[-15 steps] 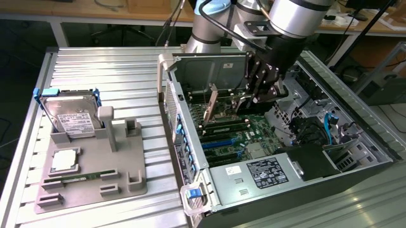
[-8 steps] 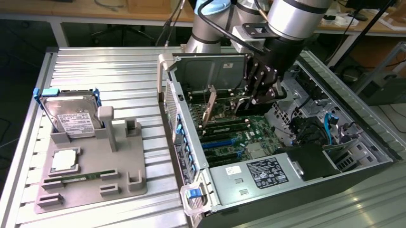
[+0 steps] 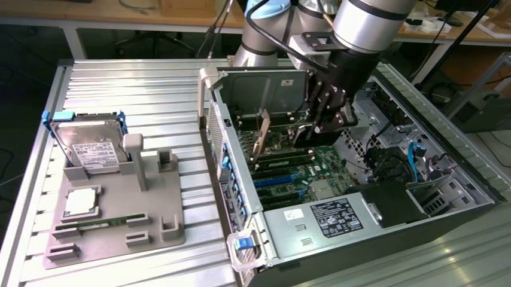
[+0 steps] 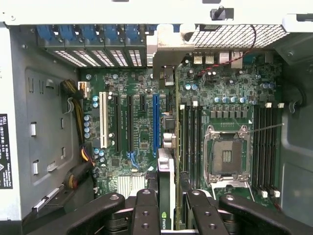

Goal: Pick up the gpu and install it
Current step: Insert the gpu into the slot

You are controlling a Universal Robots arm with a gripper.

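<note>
The gpu (image 4: 166, 171) stands on edge between my fingers; it is a thin card with a green logo near my grip and a pale metal end bracket (image 4: 164, 54) against the case's rear slot openings. My gripper (image 4: 170, 200) is opening around it. The card hangs over the motherboard (image 4: 137, 147), between the blue slot (image 4: 155, 122) and the memory slots. Whether it sits in a slot I cannot tell. In the exterior view my gripper (image 3: 324, 128) reaches down into the open computer case (image 3: 239, 197), and the gpu (image 3: 262, 139) extends from it toward that view's left.
On the exterior view's left, a grey fixture (image 3: 152, 209) holds a silver hard drive (image 3: 92, 146), a processor chip (image 3: 81, 202) and a green memory stick (image 3: 100, 224). Inside the case are the bare processor socket (image 4: 227, 156), cables (image 4: 73, 98) and a drive cage (image 3: 264, 92).
</note>
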